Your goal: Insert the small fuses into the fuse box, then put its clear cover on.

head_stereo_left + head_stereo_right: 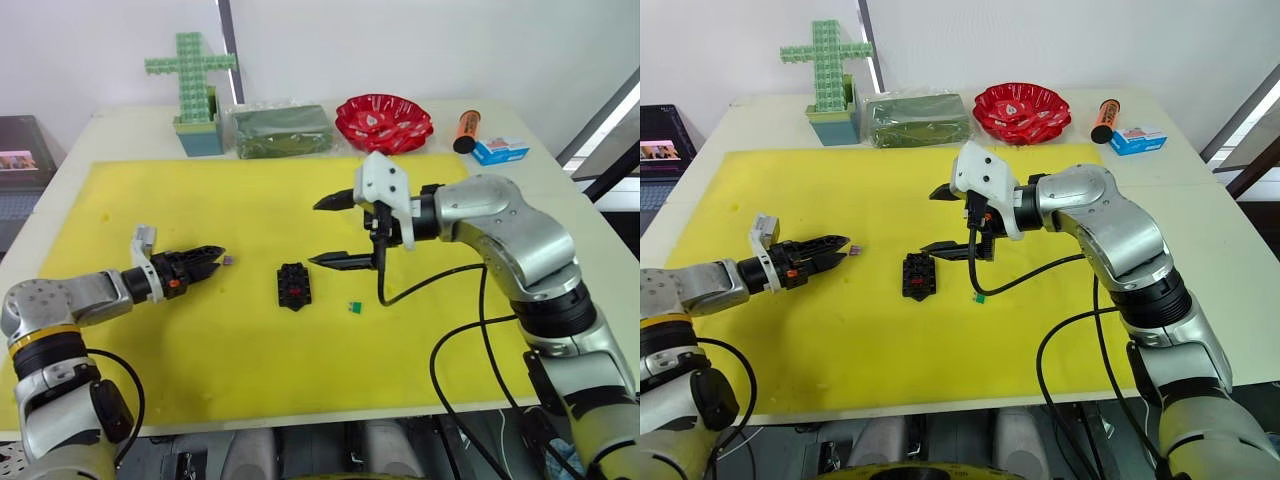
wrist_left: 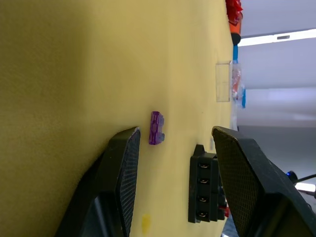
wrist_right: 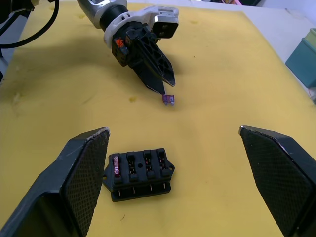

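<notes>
Purple translucent blade fuse (image 2: 156, 128) lies flat on the yellow mat (image 1: 200, 340), just off the tips of the left gripper (image 1: 205, 261), well left of the small black slotted fuse box (image 1: 293, 285). Left gripper's jaws are parted with nothing held, the fuse near one finger, not centred in the gap. Right gripper (image 1: 329, 231) hangs spread wide and empty above the fuse box, slightly behind it. One reddish fuse (image 3: 117, 166) already sits in an end slot of the fuse box; the tiny green fuse (image 1: 354, 306) lies just right of it. Clear plastic cover (image 2: 223, 81) stands farther back from the fuse box. To do the pick well: centre the purple fuse between the pads, go low, pinch its flat faces, lift blades down. It's thin and could skid or flip.
</notes>
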Robot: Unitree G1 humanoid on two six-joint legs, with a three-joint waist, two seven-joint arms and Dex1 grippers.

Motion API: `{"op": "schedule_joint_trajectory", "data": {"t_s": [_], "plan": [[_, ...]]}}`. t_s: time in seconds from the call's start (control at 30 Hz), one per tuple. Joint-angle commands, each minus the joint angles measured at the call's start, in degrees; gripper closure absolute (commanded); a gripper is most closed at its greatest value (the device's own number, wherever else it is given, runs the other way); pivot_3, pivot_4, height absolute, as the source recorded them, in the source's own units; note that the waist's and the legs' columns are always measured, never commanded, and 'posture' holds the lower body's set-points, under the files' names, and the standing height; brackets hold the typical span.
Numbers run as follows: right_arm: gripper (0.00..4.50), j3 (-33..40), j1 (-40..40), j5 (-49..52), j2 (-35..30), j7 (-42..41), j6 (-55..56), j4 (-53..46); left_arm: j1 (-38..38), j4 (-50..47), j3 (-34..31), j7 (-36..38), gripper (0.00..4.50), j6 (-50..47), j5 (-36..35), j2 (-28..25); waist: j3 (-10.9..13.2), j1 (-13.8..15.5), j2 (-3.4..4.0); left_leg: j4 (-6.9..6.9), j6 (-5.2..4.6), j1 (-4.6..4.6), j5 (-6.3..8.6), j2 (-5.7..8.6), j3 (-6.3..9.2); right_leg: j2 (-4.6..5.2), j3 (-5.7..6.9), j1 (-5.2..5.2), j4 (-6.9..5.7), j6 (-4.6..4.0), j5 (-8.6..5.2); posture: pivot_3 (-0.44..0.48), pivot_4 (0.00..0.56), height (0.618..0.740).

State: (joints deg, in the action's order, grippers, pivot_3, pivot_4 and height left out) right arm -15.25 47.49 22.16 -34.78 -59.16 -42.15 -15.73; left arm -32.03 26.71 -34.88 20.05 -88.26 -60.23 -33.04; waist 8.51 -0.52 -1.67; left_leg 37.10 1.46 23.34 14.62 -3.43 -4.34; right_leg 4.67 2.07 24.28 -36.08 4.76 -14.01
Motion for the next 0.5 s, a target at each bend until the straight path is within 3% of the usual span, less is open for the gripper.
{"op": "schedule_joint_trajectory", "data": {"t_s": [0.03, 0.5], "plan": [[0.0, 0.9, 1.0, 0.4, 0.2, 0.5, 0.1, -2.2, -1.5, 1.4, 2.3, 0.7, 2.05, -1.2, 2.1, 0.9, 0.0, 0.1, 0.0, 0.01, 0.0, 0.0, 0.0, 0.01, 0.0, 0.01, 0.0, -0.01, 0.0, 0.0, 0.0, 0.0, 0.15, 0.74], [0.0, 0.9, 1.0, 0.4, 0.3, 1.1, -0.5, -2.5, -1.6, 2.1, 3.9, 5.4, 2.05, -1.7, 6.0, 1.2, 0.0, 0.1, 0.0, 0.0, 0.01, 0.0, 0.0, 0.04, 0.02, 0.03, 0.0, -0.04, 0.01, 0.0, 0.0, 0.0, 0.15, 0.74]]}}
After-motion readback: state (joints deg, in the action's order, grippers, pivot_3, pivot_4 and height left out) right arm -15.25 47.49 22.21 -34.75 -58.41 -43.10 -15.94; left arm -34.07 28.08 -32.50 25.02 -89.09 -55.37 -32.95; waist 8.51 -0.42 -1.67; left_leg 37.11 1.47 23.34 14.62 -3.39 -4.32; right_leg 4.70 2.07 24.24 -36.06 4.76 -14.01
